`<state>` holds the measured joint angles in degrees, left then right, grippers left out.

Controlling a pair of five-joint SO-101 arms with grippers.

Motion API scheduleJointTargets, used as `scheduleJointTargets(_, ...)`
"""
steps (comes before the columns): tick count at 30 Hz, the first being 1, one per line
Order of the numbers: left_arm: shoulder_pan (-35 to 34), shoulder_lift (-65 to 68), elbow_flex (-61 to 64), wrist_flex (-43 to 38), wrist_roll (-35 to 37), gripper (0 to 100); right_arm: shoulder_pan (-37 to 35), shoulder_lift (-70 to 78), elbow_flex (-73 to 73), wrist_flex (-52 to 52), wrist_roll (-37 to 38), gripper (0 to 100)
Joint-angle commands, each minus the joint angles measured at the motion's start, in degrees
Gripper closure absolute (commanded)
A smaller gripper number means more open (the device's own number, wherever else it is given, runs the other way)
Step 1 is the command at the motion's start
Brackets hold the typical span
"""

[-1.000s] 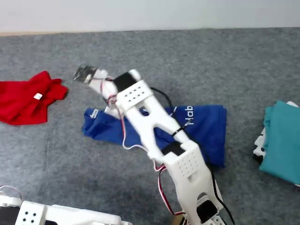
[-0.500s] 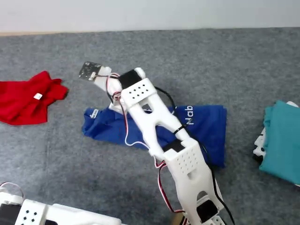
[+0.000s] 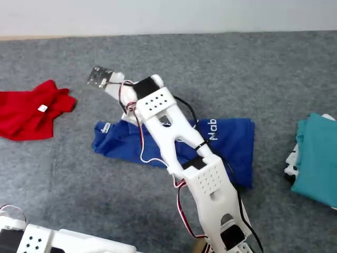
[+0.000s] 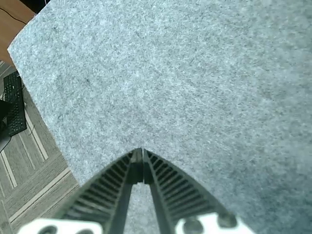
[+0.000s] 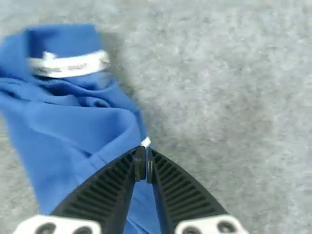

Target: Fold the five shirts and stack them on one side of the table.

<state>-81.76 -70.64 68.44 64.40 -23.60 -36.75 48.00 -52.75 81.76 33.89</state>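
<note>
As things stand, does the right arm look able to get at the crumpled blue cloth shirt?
Likely yes: the right gripper sits shut over the crumpled blue cloth shirt, nothing between them; it must open first.

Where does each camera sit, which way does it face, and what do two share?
High view: fixed overhead, looking down at the table; right arm across the blue shirt, left arm nearest.
Left wrist view: on left arm, facing bare table; left gripper shut.
Right wrist view: on right arm, facing the blue shirt's edge; right gripper shut.
Shared: high and right wrist both show the blue shirt.
</note>
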Motion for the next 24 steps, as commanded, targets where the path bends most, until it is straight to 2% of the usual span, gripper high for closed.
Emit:
scheduleJointTargets(1,0.3,-0.4,-2.4,-1.0,0.1,98,-0.5,0.2,-3.1,0.6,0.6,99.0)
scheduleJointTargets(13,0.3,-0.4,-2.4,-1.0,0.1,98,-14.0,3.1,-3.3,21.1,0.2,99.0)
scheduleJointTargets(16,0.3,-0.4,-2.4,-1.0,0.1,98,-15.2,1.8,-3.2,21.1,-2.4,99.0)
scheduleJointTargets(19,0.3,-0.4,-2.4,-1.0,0.1,98,-15.6,-0.3,-3.2,21.0,-1.5,99.0)
scheduleJointTargets(24,0.4,-0.4,-2.4,-1.2,0.1,98,-13.1,-3.5,-3.3,19.9,-1.3,99.0)
